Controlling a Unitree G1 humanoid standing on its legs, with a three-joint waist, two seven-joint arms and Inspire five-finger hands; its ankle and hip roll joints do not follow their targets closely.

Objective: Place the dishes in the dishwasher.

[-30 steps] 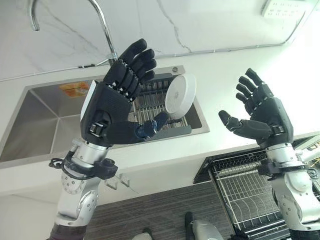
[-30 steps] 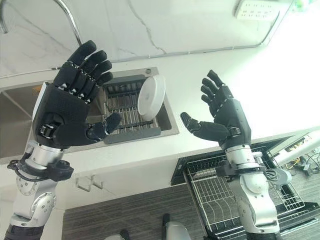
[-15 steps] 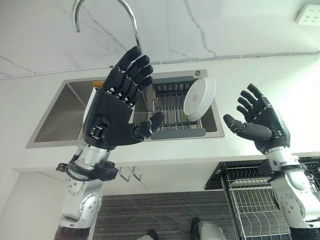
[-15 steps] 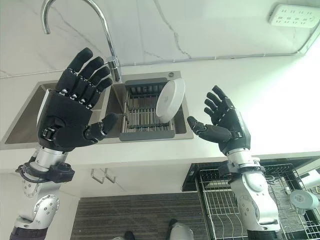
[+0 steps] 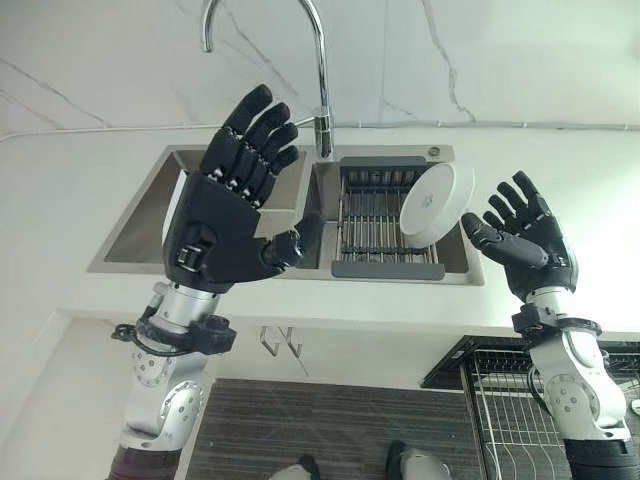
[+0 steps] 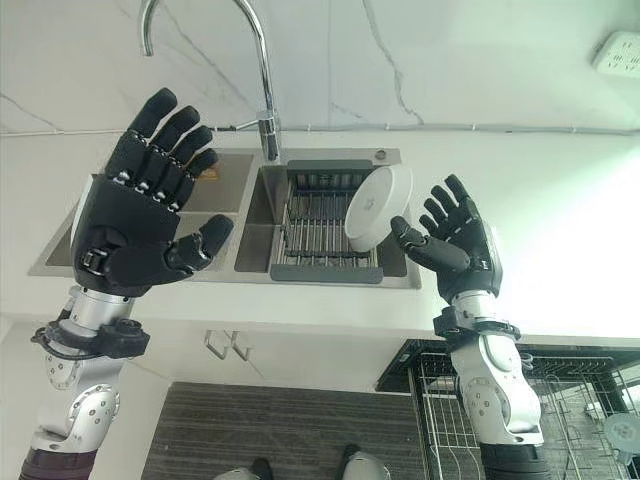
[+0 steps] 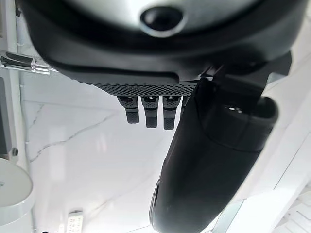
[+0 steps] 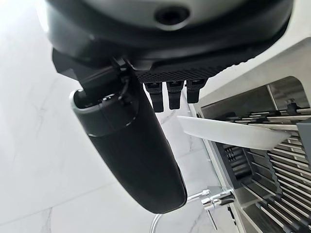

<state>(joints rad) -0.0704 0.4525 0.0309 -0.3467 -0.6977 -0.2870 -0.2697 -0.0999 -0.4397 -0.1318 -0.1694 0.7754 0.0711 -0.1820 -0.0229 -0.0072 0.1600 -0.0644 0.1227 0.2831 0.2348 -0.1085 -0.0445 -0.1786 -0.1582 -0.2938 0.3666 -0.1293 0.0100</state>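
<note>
Dishes here amount to one white plate (image 5: 435, 204), propped on edge and tilted at the right end of a grey rack (image 5: 385, 216) that sits in the right basin of the sink. Largest feature: the white counter (image 5: 70, 190), backed by a marble wall (image 5: 500, 50), with a double steel sink (image 5: 150, 215) let into it. A curved chrome tap (image 5: 322, 70) rises from the rear edge of the sink, between the two basins. Below the counter, at the lower right, a wire dishwasher basket (image 6: 560, 400) is pulled out over a dark floor (image 6: 260, 420); a small round dish (image 6: 625, 430) lies at its far right edge. Left hand (image 5: 225, 215): raised in front of the left basin, palm toward the camera, fingers spread and straight, thumb pointing toward the rack, holding nothing. Right hand (image 5: 525, 245): raised just right of the plate, fingers spread wide, thumb tip reaching close to the plate's lower rim; contact between the two cannot be judged from the head views. In the right wrist view the plate (image 8: 228, 136) appears edge-on just past the straight fingers (image 8: 174, 97), resting on the rack's wires (image 8: 272, 170), with nothing closed around it.
</note>
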